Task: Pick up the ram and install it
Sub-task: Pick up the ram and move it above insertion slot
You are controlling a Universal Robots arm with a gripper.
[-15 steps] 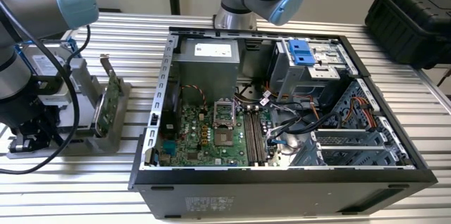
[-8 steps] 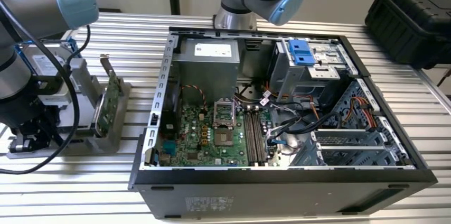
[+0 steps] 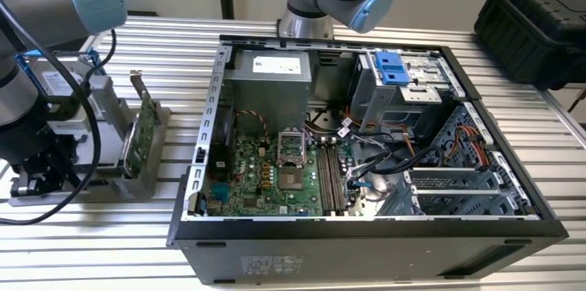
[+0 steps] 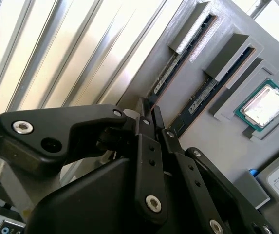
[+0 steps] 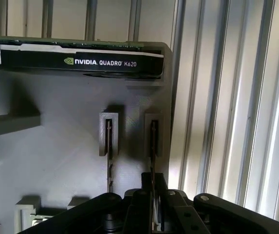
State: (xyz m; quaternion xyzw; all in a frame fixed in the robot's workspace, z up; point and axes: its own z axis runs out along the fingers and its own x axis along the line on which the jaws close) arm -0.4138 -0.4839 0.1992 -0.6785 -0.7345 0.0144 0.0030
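Two thin ram sticks stand on edge in slots of a grey holder. In both wrist views my gripper sits over the end of the outer ram, the one nearer the holder's edge. Its black fingers are closed tightly on either side of that stick. The second stick stands untouched in the neighbouring slot. In the exterior view the arm's black wrist end hangs low over the holder at the exterior view's left, beside the open computer case.
A black-shrouded graphics card stands at the holder's far end, and a processor chip lies in a recess. The motherboard's memory slots lie mid-case. The table is ribbed metal; a black hard case stands back right.
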